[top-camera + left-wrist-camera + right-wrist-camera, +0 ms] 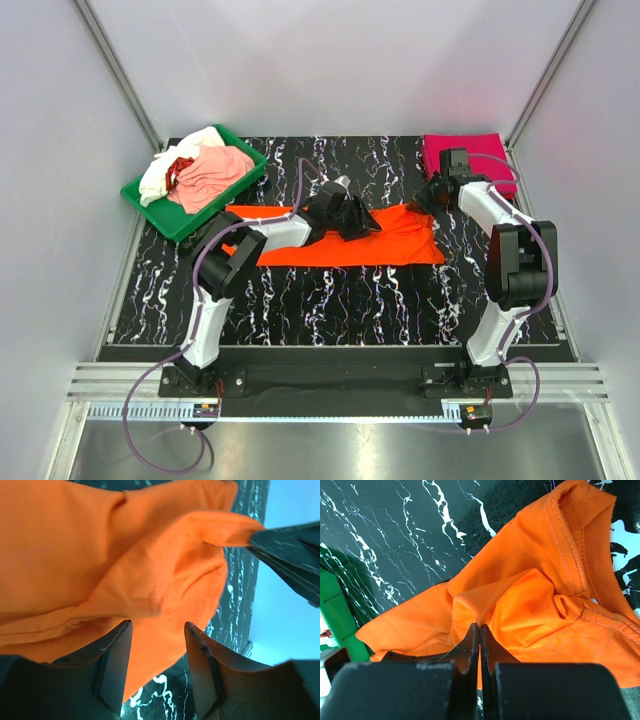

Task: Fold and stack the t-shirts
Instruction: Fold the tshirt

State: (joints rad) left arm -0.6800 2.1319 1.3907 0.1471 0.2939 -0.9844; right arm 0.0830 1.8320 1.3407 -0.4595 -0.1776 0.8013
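A bright orange t-shirt (pixel 395 240) lies stretched across the middle of the black marbled table (pixel 330 310). My right gripper (pixel 428 197) is at its right end, near the collar. In the right wrist view the right gripper (pixel 480 626) is shut on a raised fold of the orange t-shirt (pixel 540 600). My left gripper (pixel 358 222) hangs over the shirt's middle. In the left wrist view the left gripper (pixel 157 625) is open, with the orange t-shirt (pixel 100 560) beyond the fingers and nothing pinched. A magenta-pink t-shirt (pixel 475 152) lies folded at the back right.
A green tray (pixel 150 203) at the back left holds a pale pink t-shirt (pixel 215 172), a white one (pixel 160 172) and a bit of red cloth (pixel 182 165). The green tray's edge (pixel 337 612) shows in the right wrist view. Grey walls enclose the table.
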